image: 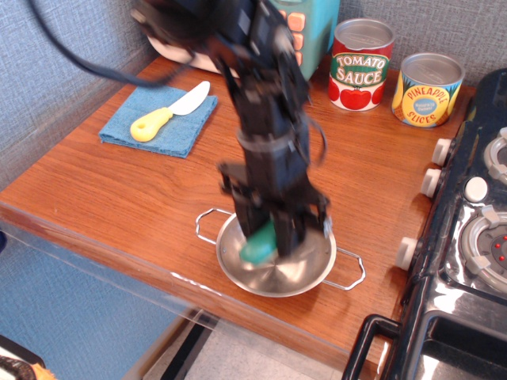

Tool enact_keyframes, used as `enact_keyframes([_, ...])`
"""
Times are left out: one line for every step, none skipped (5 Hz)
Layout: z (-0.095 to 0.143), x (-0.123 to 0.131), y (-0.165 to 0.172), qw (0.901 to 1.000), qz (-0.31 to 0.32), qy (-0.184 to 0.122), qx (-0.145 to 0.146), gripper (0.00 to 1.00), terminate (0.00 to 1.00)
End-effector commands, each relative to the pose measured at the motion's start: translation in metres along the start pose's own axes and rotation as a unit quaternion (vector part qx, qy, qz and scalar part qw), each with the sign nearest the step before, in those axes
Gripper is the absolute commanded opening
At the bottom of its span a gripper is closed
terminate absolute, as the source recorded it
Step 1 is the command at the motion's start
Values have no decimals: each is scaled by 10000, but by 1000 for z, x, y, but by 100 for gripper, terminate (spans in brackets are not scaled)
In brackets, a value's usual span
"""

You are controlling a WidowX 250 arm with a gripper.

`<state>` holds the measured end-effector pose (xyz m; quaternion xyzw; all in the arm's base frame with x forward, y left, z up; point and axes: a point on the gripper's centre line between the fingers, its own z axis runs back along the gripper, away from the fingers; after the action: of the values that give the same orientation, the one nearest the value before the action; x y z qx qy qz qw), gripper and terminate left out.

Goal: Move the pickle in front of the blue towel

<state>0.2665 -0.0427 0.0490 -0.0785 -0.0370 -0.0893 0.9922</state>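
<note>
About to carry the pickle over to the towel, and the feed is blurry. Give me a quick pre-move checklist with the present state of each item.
1. Hand shut on the pickle: ok, green end shows between the fingers.
2. Pickle lifted out of the steel bowl: not yet, only just up off the bowl floor.
3. Grip secure: cannot tell, motion blur.
4. Table in front of the blue towel: ok, bare wood.
5. Toy knife on the towel, off the drop spot: ok.
6. Cans away from the route: ok.
</note>
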Motion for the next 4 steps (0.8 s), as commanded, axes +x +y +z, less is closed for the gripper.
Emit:
enact_keyframes([72, 7, 71, 9944, -60, -1000, 338, 0, 0])
enact_keyframes([80, 7, 120, 9925, 102, -1082, 556, 0, 0])
enact_keyframes([77, -1, 170, 9888, 551, -1074, 882, 0, 0])
enact_keyframes([73, -10, 204, 9850, 756, -1041, 1146, 0, 0])
